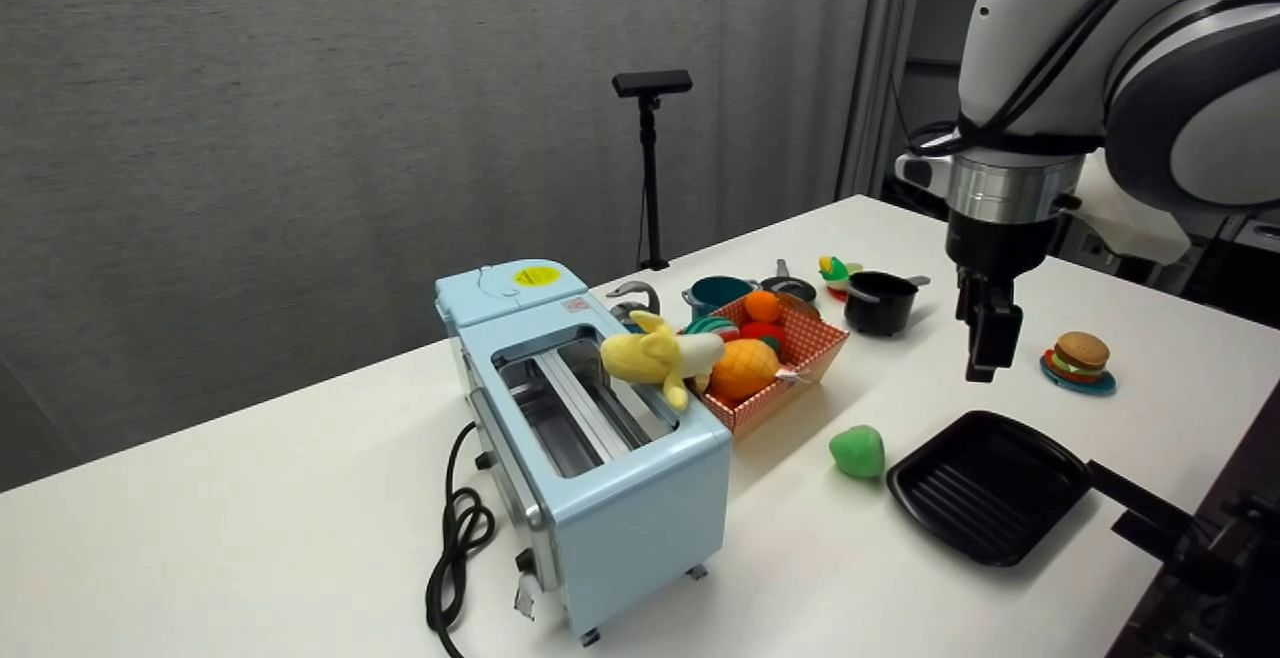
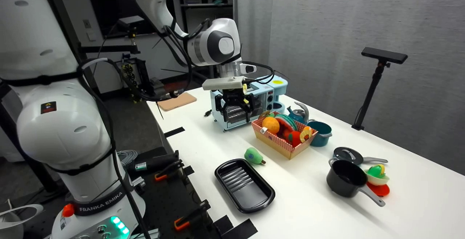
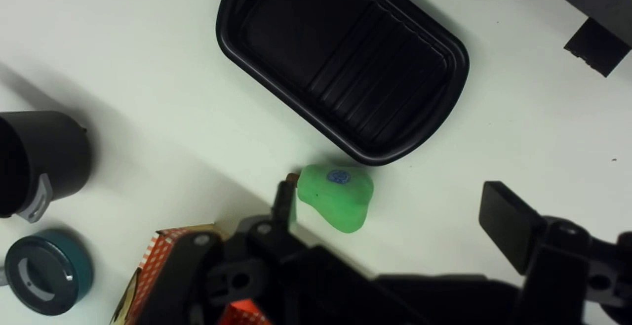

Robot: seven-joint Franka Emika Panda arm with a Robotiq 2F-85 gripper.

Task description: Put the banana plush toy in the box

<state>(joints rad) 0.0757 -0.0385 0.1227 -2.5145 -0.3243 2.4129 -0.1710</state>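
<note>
The banana plush toy [image 1: 652, 355], yellow and partly peeled, lies on top of the light-blue toaster [image 1: 645, 513], at the rim beside the box. In an exterior view it is mostly hidden behind my gripper; only small yellow bits show. The box [image 1: 800, 393] is shallow, with red checkered walls, and stands next to the toaster; it also shows in an exterior view [image 2: 275, 146] and partly in the wrist view [image 3: 157, 261]. Several plush fruits fill it. My gripper [image 3: 391, 204] is open and empty, above the table near the pan; it shows in both exterior views [image 1: 985, 348] [image 2: 237, 113].
A green pear toy [image 3: 338, 196] lies between the box and the black square pan [image 1: 990, 488]. A black pot [image 2: 347, 179], a teal pot [image 2: 319, 133] and a lidded pan stand beyond the box. A toy burger [image 1: 1080, 356] and a camera stand [image 1: 650, 168] also show.
</note>
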